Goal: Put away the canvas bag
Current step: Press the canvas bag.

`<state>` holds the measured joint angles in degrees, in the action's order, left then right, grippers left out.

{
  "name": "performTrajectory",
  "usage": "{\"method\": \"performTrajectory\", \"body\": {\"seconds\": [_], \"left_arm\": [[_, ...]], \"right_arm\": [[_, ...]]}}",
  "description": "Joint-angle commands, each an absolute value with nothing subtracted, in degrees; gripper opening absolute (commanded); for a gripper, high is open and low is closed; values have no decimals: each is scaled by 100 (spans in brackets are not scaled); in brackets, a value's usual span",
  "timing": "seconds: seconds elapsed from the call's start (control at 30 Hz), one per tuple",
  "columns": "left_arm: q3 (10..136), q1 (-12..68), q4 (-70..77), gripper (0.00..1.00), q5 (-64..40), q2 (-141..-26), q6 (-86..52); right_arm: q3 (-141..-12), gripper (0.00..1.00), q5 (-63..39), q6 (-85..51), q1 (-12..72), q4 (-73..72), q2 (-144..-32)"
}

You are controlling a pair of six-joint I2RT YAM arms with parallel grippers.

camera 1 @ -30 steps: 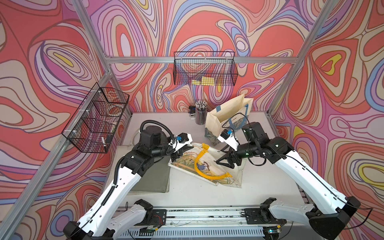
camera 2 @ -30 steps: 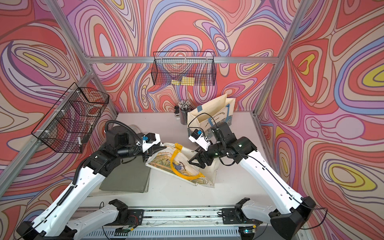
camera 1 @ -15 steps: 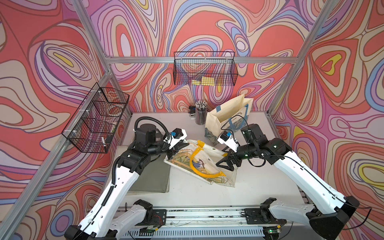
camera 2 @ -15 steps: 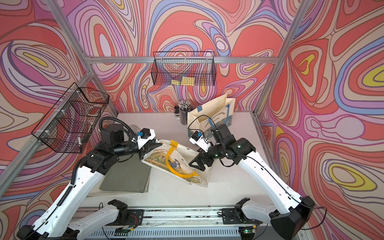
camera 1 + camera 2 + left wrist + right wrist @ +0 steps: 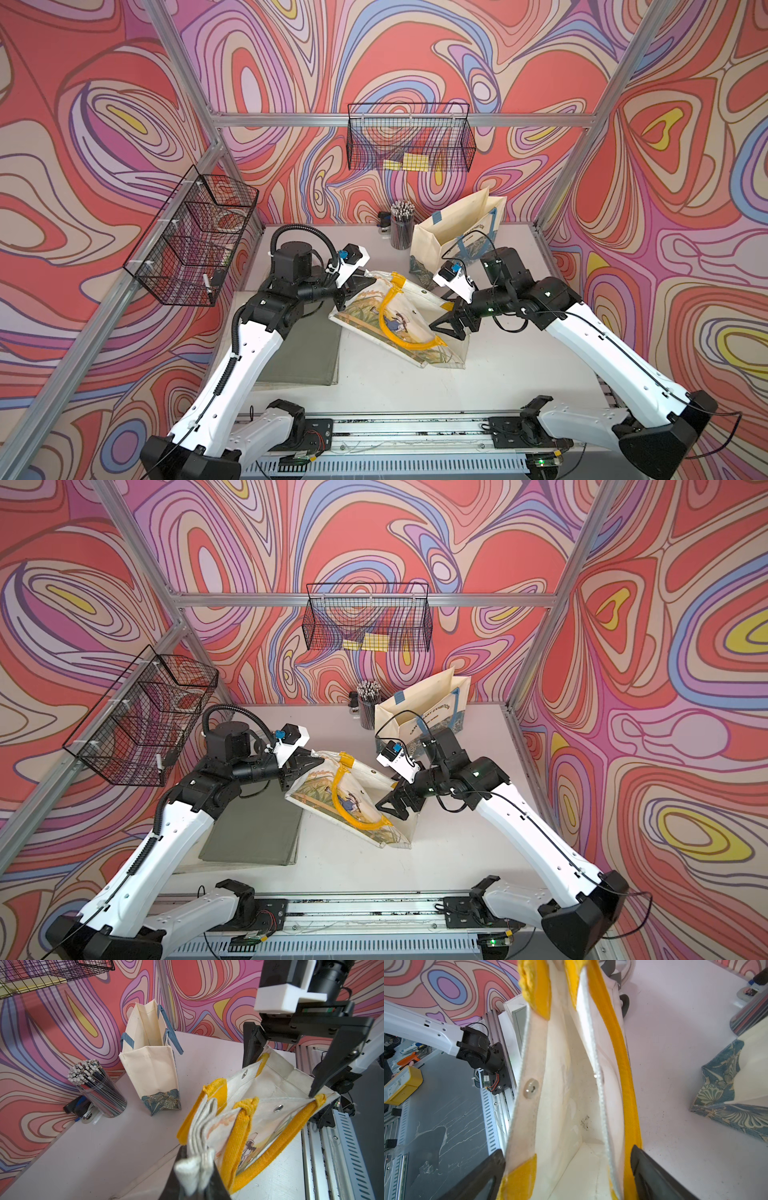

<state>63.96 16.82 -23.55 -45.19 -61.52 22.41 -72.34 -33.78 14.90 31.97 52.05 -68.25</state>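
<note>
Bag: the bag (image 5: 415, 305), cream with yellow handles and its mouth open, hangs tilted over the middle of the surface (image 5: 415, 390), between the two tools.
Left tool: the left tool (image 5: 195, 1169) is clamped tight on the bunched rim at one end of the mouth.
Right tool: the right tool (image 5: 568, 1176) is spread wide, with one jaw outside each wall at the other end, gripping nothing.
Tote: the tote (image 5: 453, 232) stands upright just behind the bag, near the pencil cup (image 5: 402, 232).
Mat: the mat (image 5: 307, 353) lies flat beside the bag.
</note>
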Motion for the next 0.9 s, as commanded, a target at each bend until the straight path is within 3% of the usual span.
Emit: {"method": "performTrajectory", "body": {"seconds": [0.0, 0.17, 0.5, 0.6, 0.77, 0.87], "left_arm": [[6451, 1639, -1941, 0, -4700, -6177, 2144], [6507, 1642, -1946, 0, -4702, -6255, 2121], [6454, 1629, -1820, 0, -4804, -6253, 1996], [6290, 1624, -1551, 0, -4865, -6156, 1887], [6224, 1622, -1459, 0, -4863, -6059, 1968], [6171, 1621, -1646, 0, -4779, -5964, 2089]], "right_arm": [[-7258, 98, -3873, 1412, 3235, 4985, -6777], [-7241, 98, -3838, 1591, 3239, 5343, -7104], [-6961, 98, -1798, 2197, 3300, 5177, -7023], [-6852, 96, -1772, 2399, 3296, 5121, -7021], [-6647, 84, -2282, 2338, 3295, 4800, -6888], [-6619, 69, -2417, 2332, 3296, 4724, -6788]]}}
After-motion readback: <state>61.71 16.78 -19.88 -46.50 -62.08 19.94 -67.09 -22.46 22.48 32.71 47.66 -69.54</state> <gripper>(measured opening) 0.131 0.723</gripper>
